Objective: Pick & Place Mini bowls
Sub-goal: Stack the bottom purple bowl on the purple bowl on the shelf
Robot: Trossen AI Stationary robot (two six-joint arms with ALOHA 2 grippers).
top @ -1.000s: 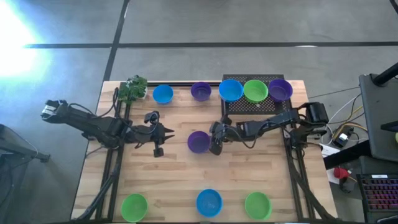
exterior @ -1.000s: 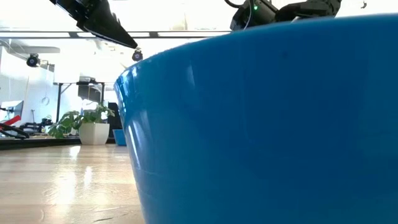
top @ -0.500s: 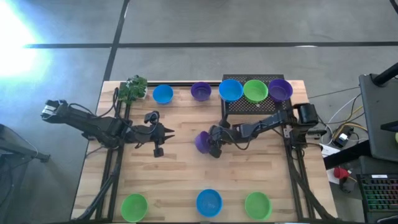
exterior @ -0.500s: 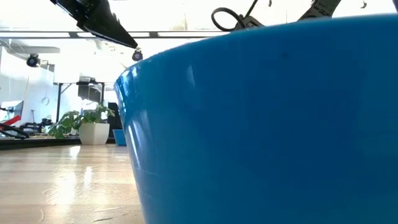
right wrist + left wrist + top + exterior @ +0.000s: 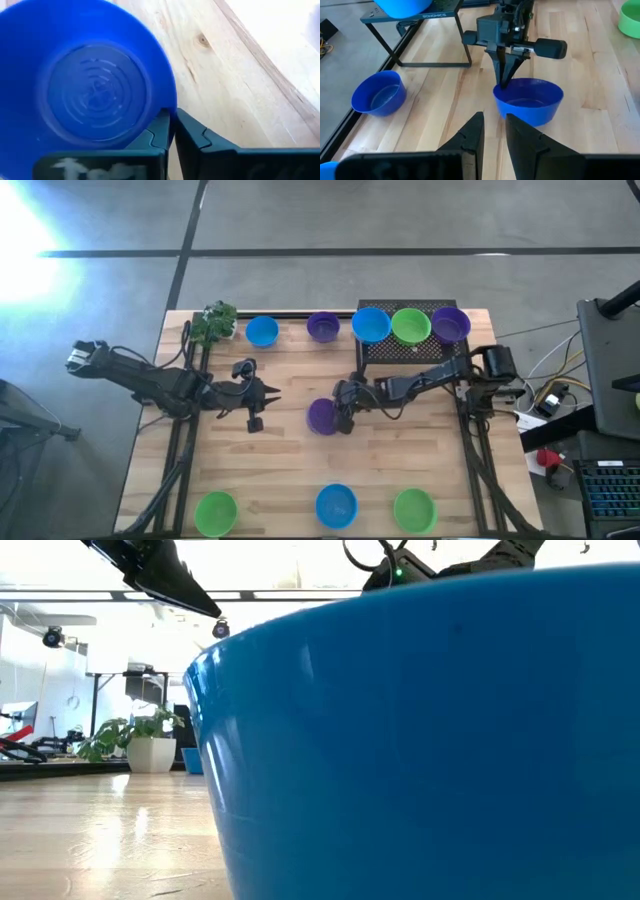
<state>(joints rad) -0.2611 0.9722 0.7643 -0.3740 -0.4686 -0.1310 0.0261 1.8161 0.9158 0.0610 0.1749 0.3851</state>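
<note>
Since a second ago your right pincer [image 5: 343, 416] has tilted and resettled the purple bowl [image 5: 321, 416], rim pinched, at bench centre; three bowls at six o'clock remain.
</note>
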